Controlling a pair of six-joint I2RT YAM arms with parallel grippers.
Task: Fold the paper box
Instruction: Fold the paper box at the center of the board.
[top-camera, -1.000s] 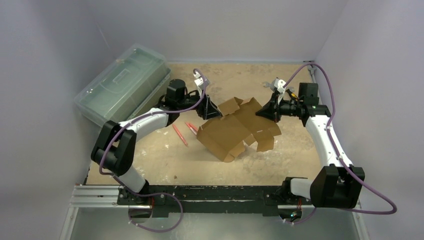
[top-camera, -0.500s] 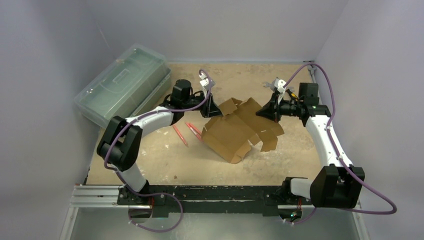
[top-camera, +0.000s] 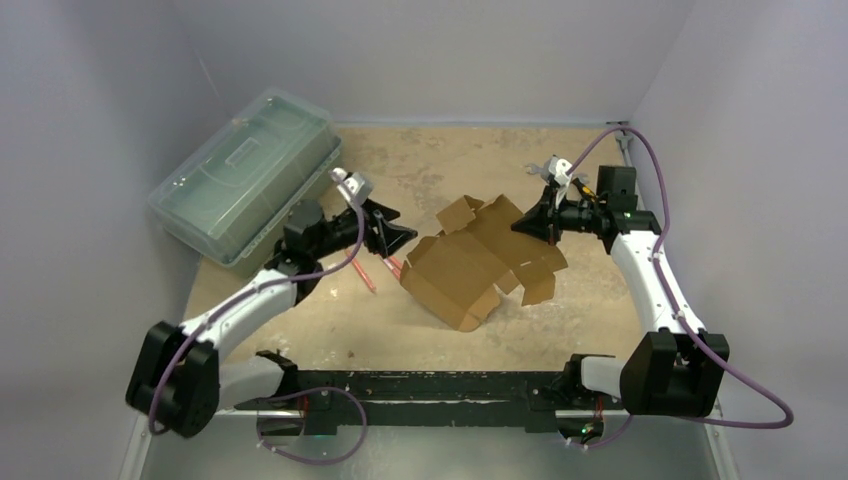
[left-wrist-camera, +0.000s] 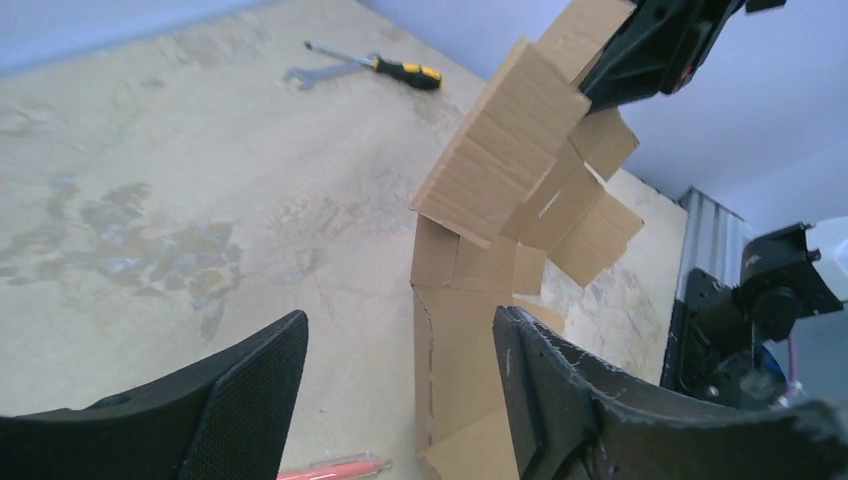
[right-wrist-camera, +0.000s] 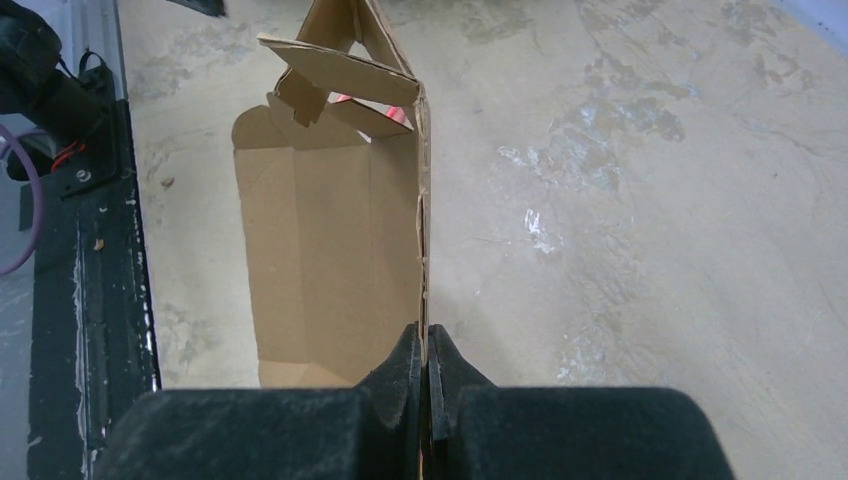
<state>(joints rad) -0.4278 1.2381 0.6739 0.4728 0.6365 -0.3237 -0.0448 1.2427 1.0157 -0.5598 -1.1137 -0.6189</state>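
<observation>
Top external view gives us the plain brown die-cut cardboard paper box (top-camera: 470, 265) near the middle of the stained, sand-coloured table (top-camera: 330, 320). It is partly raised, with one broad panel sloping down to the surface on the near side and flaps and tabs sticking out at its far and right sides.

We see the right gripper (top-camera: 522, 225) at the box's far right corner. On the right wrist view its black fingers (right-wrist-camera: 405, 365) are pressed together on the thin edge of an upright cardboard panel, so this pincer is clamped on the paper box.

We see the left gripper (top-camera: 400, 235) just left of the box, pointing toward it. On the left wrist view its two fingers (left-wrist-camera: 255, 375) stand wide apart; the box shows in the gap between them, and we see neither finger touching it.

Three slim red pens (top-camera: 372, 265) lie on the table beneath the left gripper. A large translucent green plastic case (top-camera: 245, 175) sits at the far left edge. On the left wrist view we also make out a yellow-and-black-handled screwdriver (left-wrist-camera: 400, 70) and a small metal wrench (left-wrist-camera: 310, 73) lying beyond the box.
</observation>
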